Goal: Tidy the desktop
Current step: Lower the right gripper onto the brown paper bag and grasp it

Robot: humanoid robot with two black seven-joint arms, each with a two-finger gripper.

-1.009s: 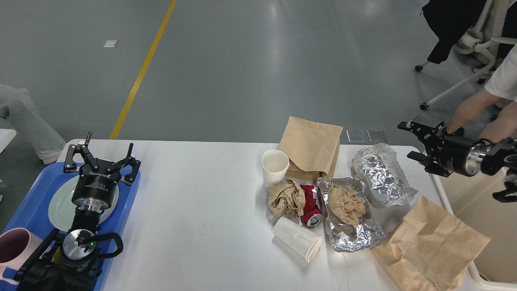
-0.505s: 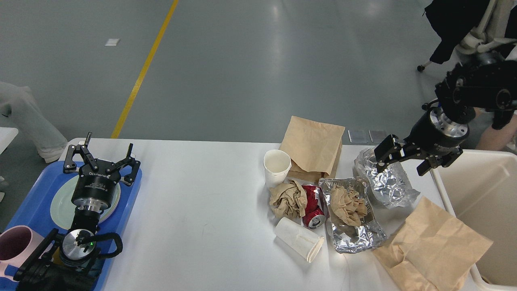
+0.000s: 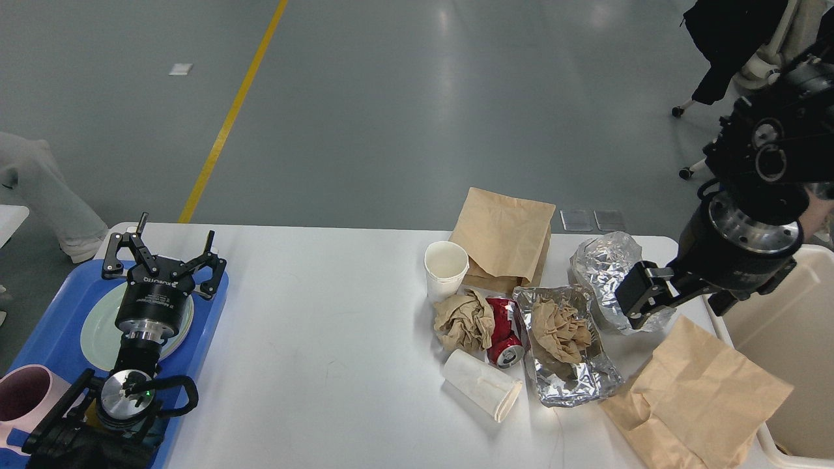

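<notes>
The white desktop (image 3: pixel 326 312) carries a cluster of litter right of centre: an upright paper cup (image 3: pixel 445 267), a flat brown bag (image 3: pixel 505 238), a crumpled brown paper wad (image 3: pixel 464 320), a crushed red can (image 3: pixel 503 333), a paper cup lying on its side (image 3: pixel 482 385), a foil tray (image 3: pixel 576 385) holding crumpled paper, a foil wad (image 3: pixel 603 264) and a second brown bag (image 3: pixel 697 397). My right gripper (image 3: pixel 681 305) hangs open and empty, above the foil wad's right edge and the second bag. My left gripper (image 3: pixel 164 251) stands open over the far left.
A blue tray (image 3: pixel 55 326) at the left edge holds a pale green plate (image 3: pixel 94 335) and a pink mug (image 3: pixel 23 397). A cream bin (image 3: pixel 798 352) stands off the table's right end. A person and a chair are at the far right.
My right arm swung in from over the bin, turned its gripper downward, and rose over the foil wad and the right-hand brown bag. The left arm and litter stayed put.
</notes>
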